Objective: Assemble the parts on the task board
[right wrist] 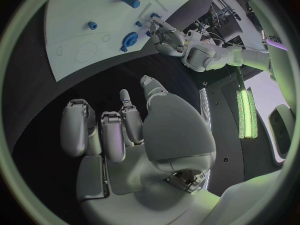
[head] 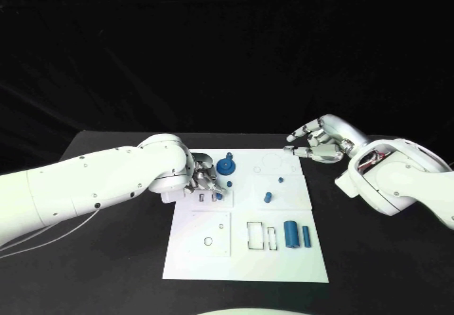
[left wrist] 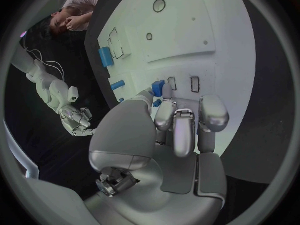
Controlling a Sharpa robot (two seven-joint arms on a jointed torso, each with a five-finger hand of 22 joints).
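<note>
Head view: two blue cylinders (head: 297, 235) lie near the front of the task board (head: 246, 262). Farther back, the left hand (head: 205, 178) is closing above a small blue part (left wrist: 158, 88) at the board's left side. Beyond, the right hand (head: 320, 141) hovers empty, fingers loosely curled apart.

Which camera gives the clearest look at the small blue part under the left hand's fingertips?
The left wrist view: the small blue part sits right at the left hand's fingertips, over the task board. The head view shows only a blue sliver beside that hand. The right wrist view shows it tiny and distant.
</note>
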